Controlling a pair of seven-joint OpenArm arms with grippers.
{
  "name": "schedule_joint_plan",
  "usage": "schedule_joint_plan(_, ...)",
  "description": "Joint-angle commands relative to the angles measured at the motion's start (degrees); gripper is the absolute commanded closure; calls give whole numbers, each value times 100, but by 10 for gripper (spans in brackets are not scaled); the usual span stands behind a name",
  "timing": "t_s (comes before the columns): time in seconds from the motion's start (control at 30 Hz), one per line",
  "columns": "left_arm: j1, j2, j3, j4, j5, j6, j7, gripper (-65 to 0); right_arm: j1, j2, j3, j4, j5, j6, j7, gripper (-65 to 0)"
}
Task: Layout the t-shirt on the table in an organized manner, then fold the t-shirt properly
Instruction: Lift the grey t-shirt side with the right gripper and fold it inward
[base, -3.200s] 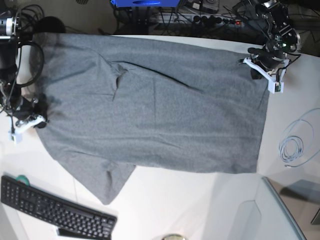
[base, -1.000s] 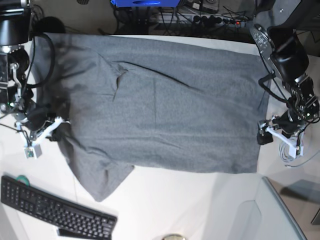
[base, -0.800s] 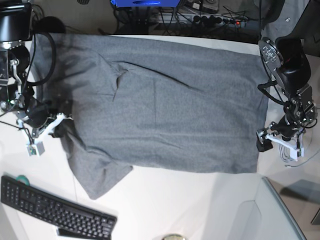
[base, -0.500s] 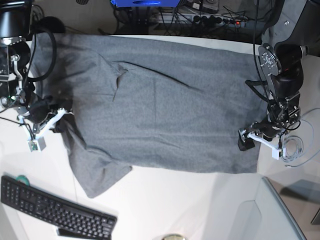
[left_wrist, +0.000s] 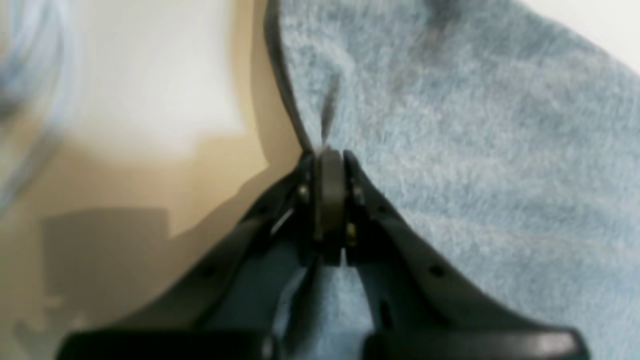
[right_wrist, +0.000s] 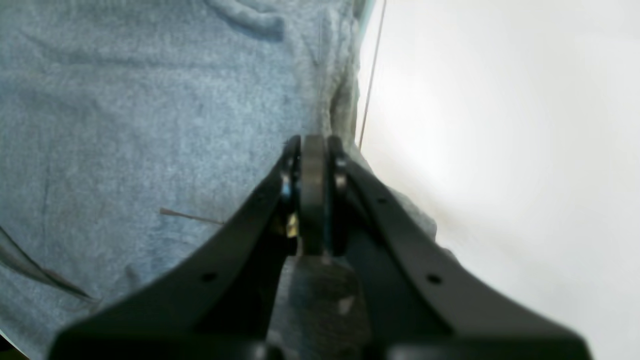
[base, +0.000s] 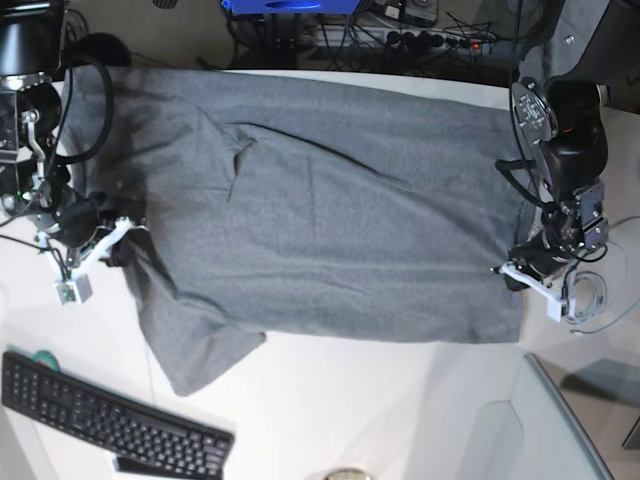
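Note:
The grey t-shirt lies spread across the white table, with one sleeve hanging toward the front left. My left gripper sits at the shirt's right hem near the front corner. In the left wrist view the left gripper is shut, pinching the edge of the t-shirt, and a small crease rises from its tips. My right gripper is at the shirt's left edge. The right wrist view shows the right gripper shut on the t-shirt beside bare table.
A black keyboard lies at the front left. A coiled pale cable rests just right of the left gripper. A clear bin stands at the front right. Cables and a power strip run behind the table.
The left gripper came forward from the shirt's back right part to its right hem and closed on it. The right gripper kept its hold and moved slightly up, drawing the sleeve inward.

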Motion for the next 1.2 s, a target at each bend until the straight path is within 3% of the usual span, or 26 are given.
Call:
schedule_joint_plan(0.0, -17, -127, -20, 451, -89, 8, -21, 0, 88, 85, 48, 103, 43, 14, 119, 0)
schedule_joint_plan(0.17, 766, 216, -29, 2526, -89, -18, 973, 0, 79, 85, 56, 103, 43, 14, 110, 0)
schedule_joint_plan(0.33, 1557, 480, -29, 3915, -97, -18, 1412, 0, -202, 59, 65, 490, 52, 5, 110, 0)
schedule_joint_plan(0.53, 2111, 480, -29, 4267, -97, -18, 1650, 0, -651, -196, 267, 798, 52, -21, -338, 0)
schedule_joint_plan(0.6, 2225, 471, -29, 4223, -97, -18, 1641, 0, -782, -433, 514, 710, 25, -21, -364, 0)
schedule_joint_plan(0.77, 2348, 471, -29, 4240, -36, -18, 1632, 0, -985, -600, 812, 560, 25, -21, -373, -18)
schedule_joint_plan(0.83, 2374, 471, -3, 4267, -27, -18, 1632, 0, -1046, -600, 830, 692, 43, -21, -549, -89)
schedule_joint_plan(1.0, 2445, 471, 24, 4434, -27, -18, 1632, 0, -1020, -759, 1015, 1290, 52, -21, -830, -362)
schedule_joint_plan(1.07, 2453, 471, 6, 4434, -27, -18, 1632, 0, -695, -767, 1155, 1290, 43, -21, -857, -411)
schedule_joint_plan(1.17, 2453, 480, -11, 4425, -27, -18, 1632, 0, 176, -723, 1138, 481, 17, -21, -1024, -417)
